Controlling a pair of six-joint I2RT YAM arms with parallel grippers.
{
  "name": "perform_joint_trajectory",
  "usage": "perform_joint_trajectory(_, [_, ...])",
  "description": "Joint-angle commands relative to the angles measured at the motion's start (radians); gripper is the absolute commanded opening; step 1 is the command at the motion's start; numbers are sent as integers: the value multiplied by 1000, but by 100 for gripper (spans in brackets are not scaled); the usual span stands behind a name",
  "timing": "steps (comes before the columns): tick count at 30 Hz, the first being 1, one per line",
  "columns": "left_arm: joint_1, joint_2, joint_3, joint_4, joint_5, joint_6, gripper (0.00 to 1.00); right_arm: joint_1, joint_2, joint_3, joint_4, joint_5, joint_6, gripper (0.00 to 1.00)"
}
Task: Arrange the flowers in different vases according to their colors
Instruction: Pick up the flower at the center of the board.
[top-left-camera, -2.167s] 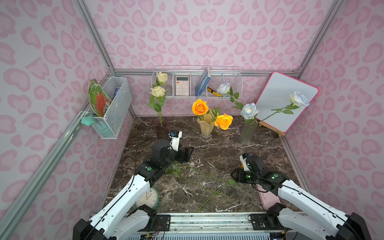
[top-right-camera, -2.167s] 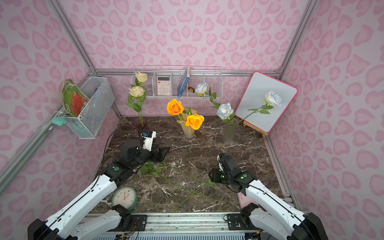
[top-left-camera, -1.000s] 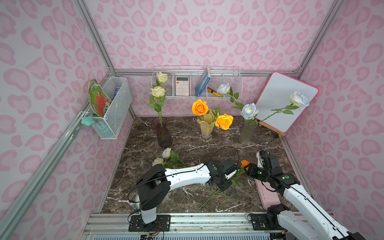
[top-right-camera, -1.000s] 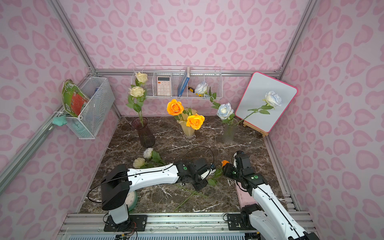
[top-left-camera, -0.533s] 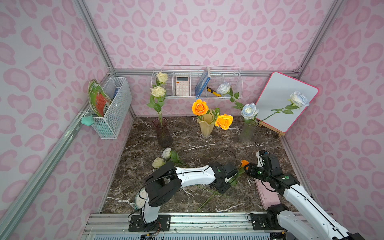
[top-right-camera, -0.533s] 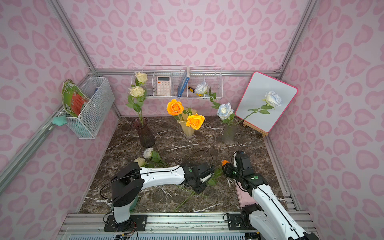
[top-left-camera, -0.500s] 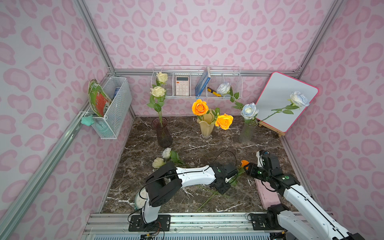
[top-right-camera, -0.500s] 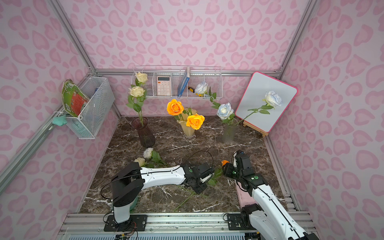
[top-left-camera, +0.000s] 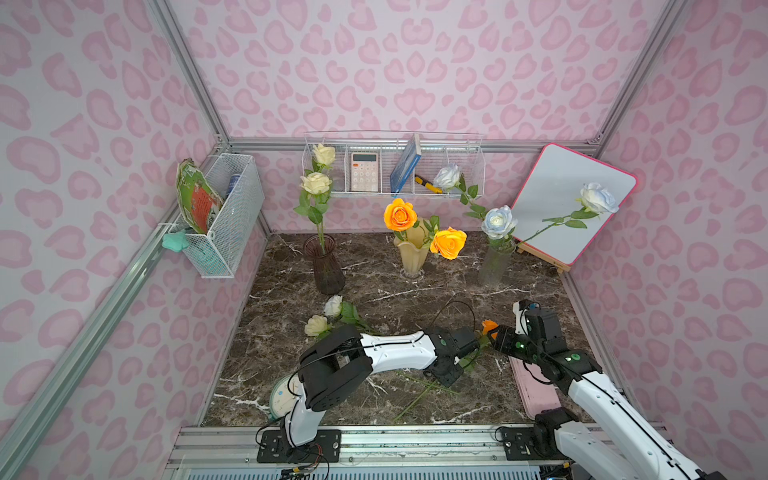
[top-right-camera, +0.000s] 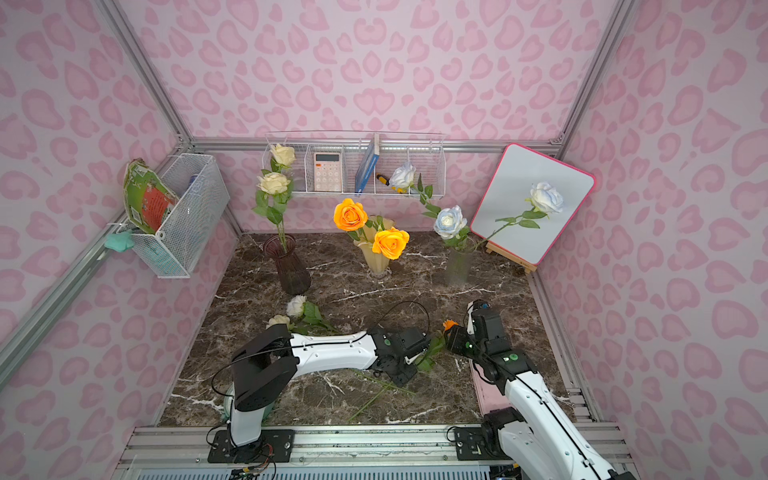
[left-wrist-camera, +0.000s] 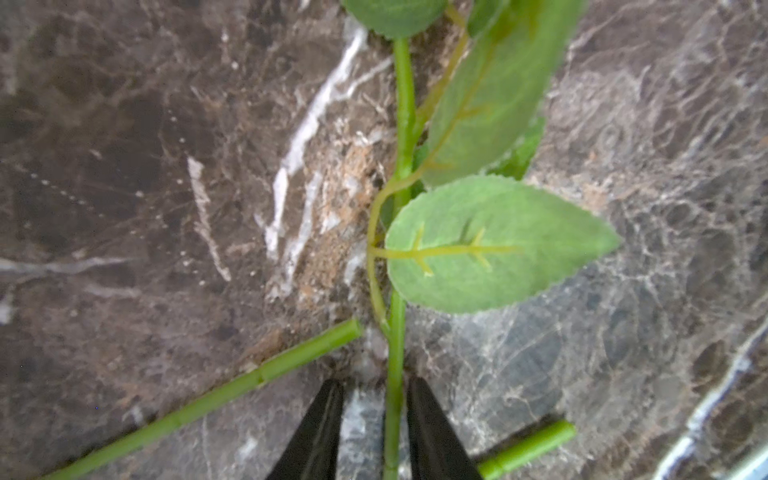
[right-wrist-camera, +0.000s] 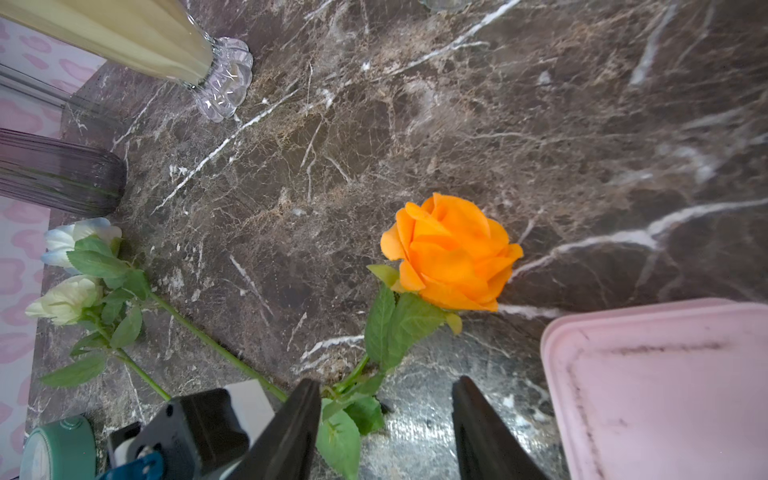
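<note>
We see the left gripper (left-wrist-camera: 374, 428) straddling the stem of the orange rose (right-wrist-camera: 451, 253), jaws narrow but not yet pinching it, at 5 o'clock on the table while the right gripper (right-wrist-camera: 384, 428) stands released, so the stem may slip free.

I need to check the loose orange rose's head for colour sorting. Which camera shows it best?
The right wrist view: the orange rose fills mid-frame, unobstructed. In both top views only a sliver of the head shows beside the right arm. The left wrist view shows only its stem and leaves.
</note>
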Motion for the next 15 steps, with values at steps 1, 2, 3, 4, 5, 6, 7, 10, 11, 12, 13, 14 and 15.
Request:
perform_joint_trajectory(1, [2, 17, 9, -10, 10, 8, 25, 0, -3, -3, 18, -4, -13, 54])
perform_joint_trajectory(2, [1, 18, 13, -13, 10, 10, 22, 0, -2, -2, 17, -4, -13, 54])
perform_joint_trajectory(3, [2, 17, 16, -15, 12, 10, 20, 0, -4, -2, 17, -4, -12, 54])
perform_joint_trajectory(4, [2, 17, 17, -15, 10, 13, 18, -1, -5, -3, 17, -4, -12, 54])
perform_joint_trajectory(5, [1, 16, 18, -17, 10, 13, 17, 1, -5, -3, 18, -4, -12, 54])
perform_joint_trajectory(6, [2, 15, 21, -20, 10, 13, 15, -1, -7, -3, 18, -3, -13, 54])
perform_joint_trajectory(7, [1, 16, 24, -24, 12, 13, 14, 0, -6, -1, 18, -3, -15, 54])
perform_joint_trajectory(10, [1, 10, 28, -25, 18, 13, 9, -1, -5, 2, 18, -2, -15, 54])
perform_joint_trajectory(11, [1, 8, 30, -25, 20, 12, 6, 0, -5, 1, 20, -1, -16, 54])
perform_joint_trajectory(12, [1, 3, 31, -26, 23, 9, 3, 0, -5, 2, 20, -1, -15, 54])
perform_joint_trajectory(13, [1, -2, 31, -24, 27, 8, 0, -1, -5, 2, 20, 0, -16, 54])
perform_joint_trajectory(14, [0, -8, 31, -24, 29, 7, 0, -1, -6, 5, 18, 2, -17, 54])
perform_joint_trajectory(15, [0, -15, 31, -24, 27, 4, 0, -1, -7, 9, 18, 6, -18, 54])
